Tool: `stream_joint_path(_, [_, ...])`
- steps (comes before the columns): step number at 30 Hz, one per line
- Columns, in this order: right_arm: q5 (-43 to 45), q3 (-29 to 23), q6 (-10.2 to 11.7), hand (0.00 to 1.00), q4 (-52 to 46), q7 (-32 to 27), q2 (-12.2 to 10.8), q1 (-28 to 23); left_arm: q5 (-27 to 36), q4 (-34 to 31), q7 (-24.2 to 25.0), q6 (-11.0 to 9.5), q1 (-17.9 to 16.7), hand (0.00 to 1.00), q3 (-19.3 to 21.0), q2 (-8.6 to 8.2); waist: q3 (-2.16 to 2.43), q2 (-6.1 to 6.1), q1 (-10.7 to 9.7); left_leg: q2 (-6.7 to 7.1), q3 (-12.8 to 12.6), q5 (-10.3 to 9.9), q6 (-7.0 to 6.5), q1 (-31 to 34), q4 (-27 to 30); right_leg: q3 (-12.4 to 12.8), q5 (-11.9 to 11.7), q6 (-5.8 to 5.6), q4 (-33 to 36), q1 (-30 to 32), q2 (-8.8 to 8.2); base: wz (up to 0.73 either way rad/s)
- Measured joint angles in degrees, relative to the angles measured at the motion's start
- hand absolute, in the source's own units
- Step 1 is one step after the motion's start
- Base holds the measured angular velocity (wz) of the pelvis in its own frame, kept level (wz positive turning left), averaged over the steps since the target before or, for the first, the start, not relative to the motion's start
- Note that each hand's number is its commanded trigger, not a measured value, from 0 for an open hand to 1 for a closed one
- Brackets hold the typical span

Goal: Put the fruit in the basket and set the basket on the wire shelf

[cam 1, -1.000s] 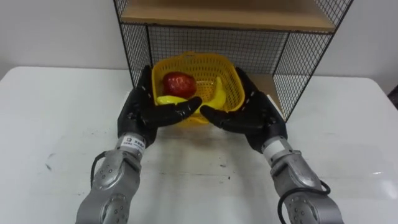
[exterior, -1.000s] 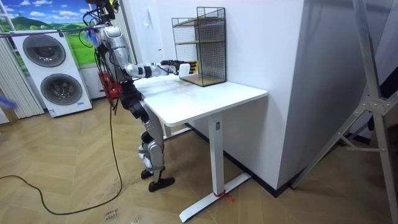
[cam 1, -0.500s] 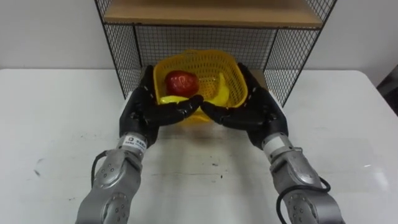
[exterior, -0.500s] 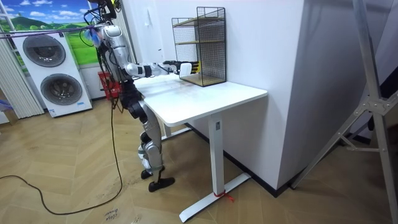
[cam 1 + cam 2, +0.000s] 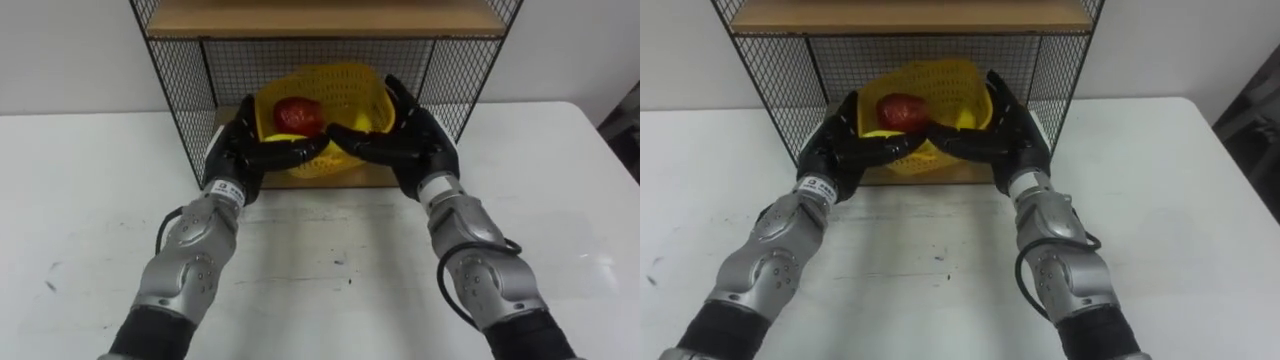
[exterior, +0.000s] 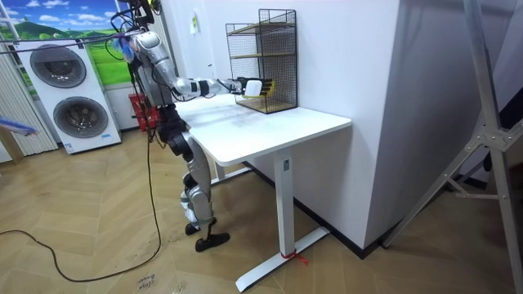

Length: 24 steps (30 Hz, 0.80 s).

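Yellow plastic mesh forms the basket (image 5: 345, 92), which sits in the mouth of the lower compartment of the wire shelf (image 5: 180, 85), just under the shelf's upper wooden board (image 5: 320, 18). A red apple (image 5: 299, 113) lies in the basket towards its left side, and below and beside it there is a yellow shape that looks like a banana (image 5: 283, 138), though the dark fingers cover much of it.

Both hands hold the basket between them. The left hand (image 5: 240, 150) is pressed against the basket's left wall, with its fingers (image 5: 292, 152) curled round under the front rim. The right hand (image 5: 415, 140) mirrors it on the right wall, its upper fingers standing up along the mesh and the lower ones wrapped across the front, so that the tips of the two hands nearly meet at the middle of the basket. The hands hide the basket's underside, so I cannot tell whether it touches the lower wooden board (image 5: 335, 180) or hangs just above it.

The shelf stands at the back of the white desk (image 5: 80, 200), close to the wall. In the room view the robot stands upright at the desk's end on the room view's left, both arms stretched forward to the shelf, with two washing machines (image 6: 69, 98) behind it
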<state>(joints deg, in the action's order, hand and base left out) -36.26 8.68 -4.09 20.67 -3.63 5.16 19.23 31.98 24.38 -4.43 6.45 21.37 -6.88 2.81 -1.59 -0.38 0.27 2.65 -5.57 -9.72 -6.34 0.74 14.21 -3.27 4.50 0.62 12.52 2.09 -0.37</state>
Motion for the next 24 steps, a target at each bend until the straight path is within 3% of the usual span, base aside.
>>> stream_joint_path(6, [-1.88,-0.56,-2.33,0.00,1.03,-1.22,-0.16,0.03,0.06,1.72,-0.21,2.16,0.53,0.00,0.28,-0.36,0.08,-0.08,-0.02,0.00,-0.11,0.02,0.04,-0.59,-0.06,0.08,0.01,0.00,-0.12,-0.56,0.00,0.00])
stream_joint_path(11, [-2.20,-1.40,-3.56,0.00,4.41,-2.42,-0.56,2.81,0.07,7.21,-0.49,3.61,4.31,0.00,1.71,-1.77,0.17,0.08,0.00,-0.01,-0.10,0.03,0.03,-0.56,0.40,0.06,0.00,0.00,-0.07,-0.57,0.00,0.00])
stream_joint_path(20, [-2.21,-2.22,-5.55,0.00,11.12,-3.05,-0.90,6.76,-0.05,8.60,-2.75,7.24,4.70,0.00,2.36,-2.44,0.38,0.69,-0.08,-0.01,-0.14,0.02,0.05,-3.12,-0.63,0.06,-0.02,0.03,-0.15,-2.92,0.01,0.00])
stream_joint_path(24, [-3.13,-3.04,-5.57,0.00,14.11,-3.11,-1.24,6.78,-0.37,11.19,-2.83,7.46,5.15,0.00,2.28,-2.47,0.84,1.35,-0.08,0.04,-0.14,0.01,0.05,-4.14,-0.75,-0.17,-0.03,0.04,-0.84,-4.00,-0.07,0.00])
